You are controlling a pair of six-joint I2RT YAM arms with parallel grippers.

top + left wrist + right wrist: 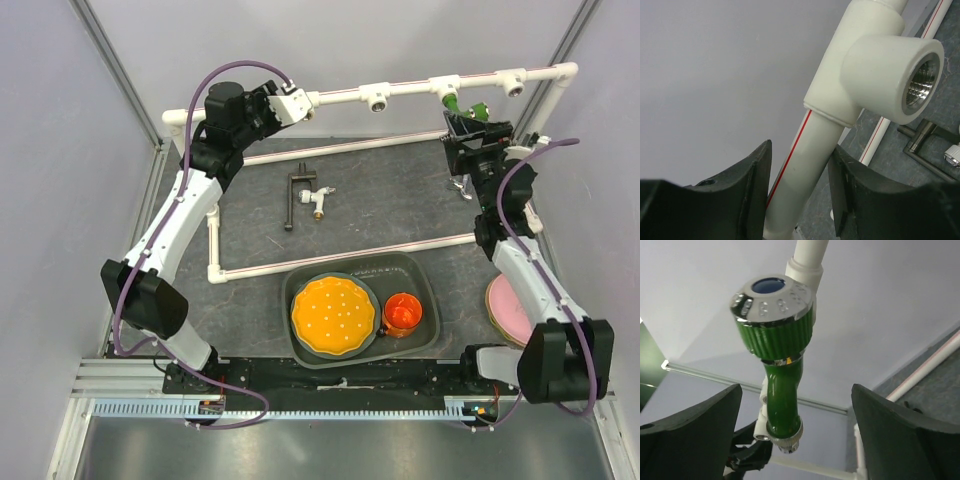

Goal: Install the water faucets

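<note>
Green faucet (782, 365) sits in a tee socket on the top rail of the PVC pipe frame (340, 95), its silver-tipped head toward the right wrist camera. The right claw (795, 400) stands wide apart on either side of it, touching nothing. On the left part of the rail, the left claw (800, 160) is clamped on the pipe just below an unfilled threaded socket (900, 80), apparently bracing the frame. The black-handled faucet (305, 195) lies on the desk (400, 210) inside the frame, well apart from both arms. A small silvery piece (460, 187) near the right arm may be the third tap, though it is too small to tell. With the green tap seemingly seated, the careful move is to draw the right claw straight back along the spout's line so neither finger nudges the head. The left grip should hold firm until it is clear. Whether the thread is fully home cannot be told from these views.
</note>
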